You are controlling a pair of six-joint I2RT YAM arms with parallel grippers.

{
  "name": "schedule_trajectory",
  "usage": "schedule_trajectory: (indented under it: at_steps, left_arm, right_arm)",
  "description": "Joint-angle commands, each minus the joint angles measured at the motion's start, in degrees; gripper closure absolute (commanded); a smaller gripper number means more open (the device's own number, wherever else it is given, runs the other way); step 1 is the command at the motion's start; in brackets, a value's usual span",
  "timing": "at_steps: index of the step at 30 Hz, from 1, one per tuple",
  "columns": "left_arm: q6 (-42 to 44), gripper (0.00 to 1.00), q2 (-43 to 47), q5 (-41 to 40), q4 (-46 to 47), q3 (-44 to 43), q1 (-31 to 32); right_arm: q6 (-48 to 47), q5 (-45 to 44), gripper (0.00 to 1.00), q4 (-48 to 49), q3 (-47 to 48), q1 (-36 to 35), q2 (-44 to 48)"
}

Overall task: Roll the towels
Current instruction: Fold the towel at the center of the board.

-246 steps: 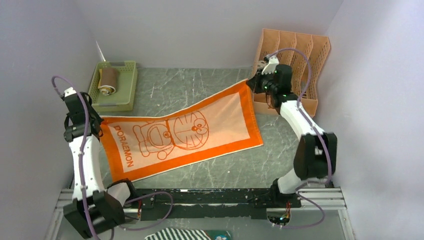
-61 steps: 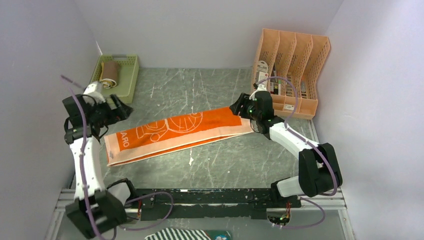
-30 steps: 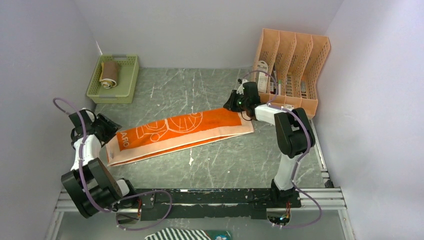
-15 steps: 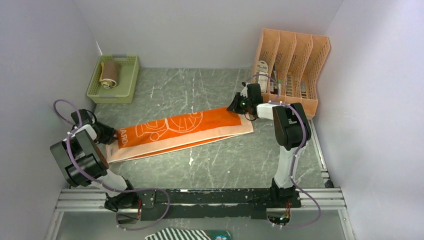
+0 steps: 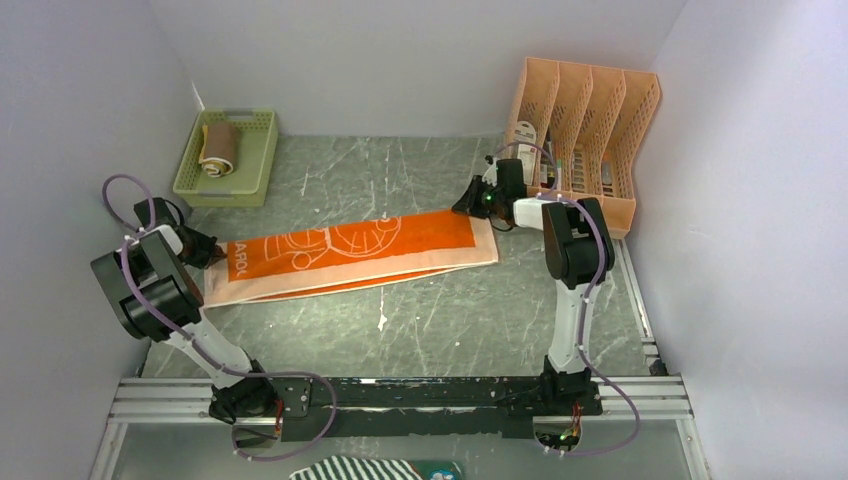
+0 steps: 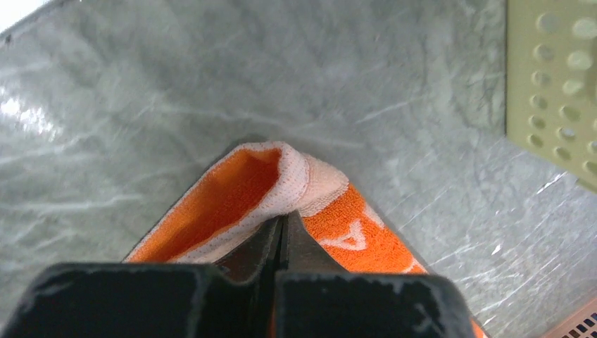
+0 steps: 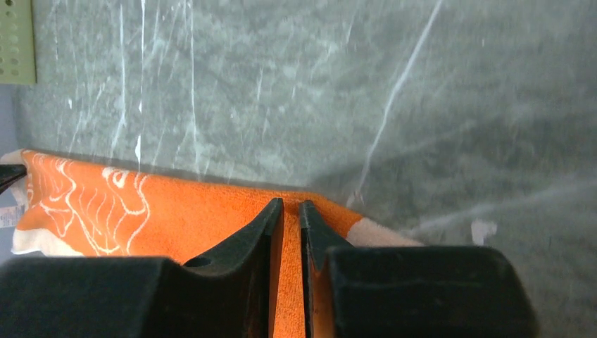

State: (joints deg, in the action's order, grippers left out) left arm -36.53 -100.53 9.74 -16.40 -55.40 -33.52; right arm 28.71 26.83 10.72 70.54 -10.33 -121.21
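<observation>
Towels: orange towel point(image 5: 350, 255) lies folded lengthwise into a long band across the middle of the table point(image 5: 420, 330); small towel point(image 5: 217, 150) sits already rolled in the basket point(image 5: 255, 160) at the far left corner.
Band orientation: runs left to right, the right end a little farther back, near the file rack point(image 5: 590, 110) but apart from it.
Handling: terry cloth, soft and light, no stiffness. It will sag and bunch wherever it is not supported, and the stacked layers can slide on each other.
Where to hold: the short ends, pinching all layers at once; a roll is best started from one end with the other kept flat.
Left gripper point(image 6: 281, 225): fingers together, clamped on the band's left end; the cloth puckers up into a small hump just ahead of the tips.
Right gripper point(image 7: 290, 211): fingers nearly together with only a thin slit, set on the far right corner at the fold edge; reads as a pinch on the doubled cloth.
Towel vs grippers: band spans between the two grips, one at each end, resting on the table.
Step judged: band folded, rolling not yet begun.
</observation>
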Motion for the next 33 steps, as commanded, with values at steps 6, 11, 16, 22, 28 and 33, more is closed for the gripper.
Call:
schedule_trajectory:
  at_steps: [6,11,16,22,28,33]
  left_arm:
    - [2.62,0.93,-7.71,-4.67,4.93,-6.34,-0.39]
    - [4.97,0.79,-1.3,8.73,9.01,-7.4,-0.48]
    - [13.35,0.3,4.23,12.27,-1.31,-14.27,-1.91]
    - [14.65,0.0,8.64,12.81,3.79,-7.53,-7.33]
    - [25.74,0.04,6.1,11.14,2.35,-8.08,-7.19]
    - [34.82,0.11,1.2,14.2,3.35,-7.44,-6.75]
  right_arm:
    - [-4.33,-7.16,0.84,-10.44,13.47,0.95,-10.64]
    - [-5.7,-4.59,0.84,-10.96,18.91,1.03,-10.76]
    - [-4.76,-1.37,0.79,-8.41,19.4,1.06,-4.38]
    - [2.34,1.44,0.67,2.54,8.76,-0.11,6.69]
    - [5.57,3.99,0.64,8.46,-1.47,-1.67,13.71]
    - [7.4,6.22,0.64,13.58,-11.35,-1.71,20.03]
